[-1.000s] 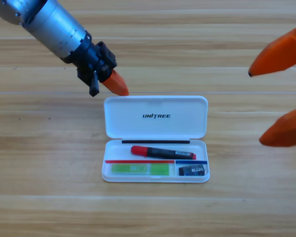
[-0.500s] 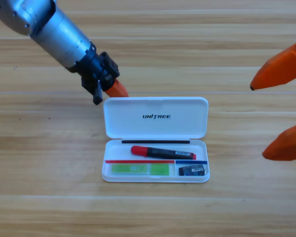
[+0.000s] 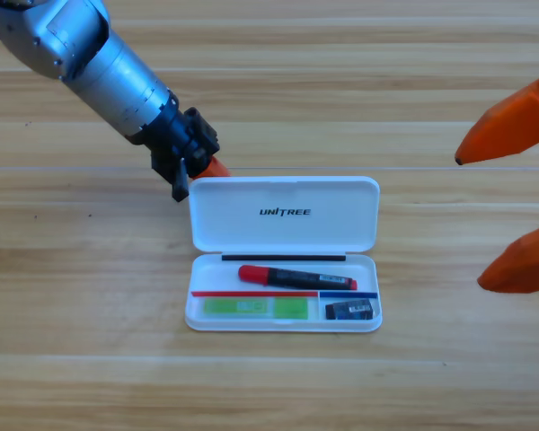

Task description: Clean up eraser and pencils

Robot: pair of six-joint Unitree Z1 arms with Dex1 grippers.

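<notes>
Left tool at the lid's back corner, case open with everything already inside.
Left tool [image 3: 202, 167] sits just behind the top-left corner of the white case's lid [image 3: 283, 213]; only one orange tip shows, so can't tell if its jaws are apart or together. In the case tray [image 3: 194, 316]: green pencil [image 3: 255, 307] in the front-left compartment, black pencil with red cap [image 3: 296, 277] in the long rear one, eraser [image 3: 349, 311] front-right. Likely step is closing the lid: push from behind the rear edge near its middle, not the corner, so the case doesn't twist or slide on the surface [image 3: 90, 296]. Plenty of open room all round the case. Right tool [image 3: 508, 208] waits at the right edge, jaws wide apart, well clear.
</notes>
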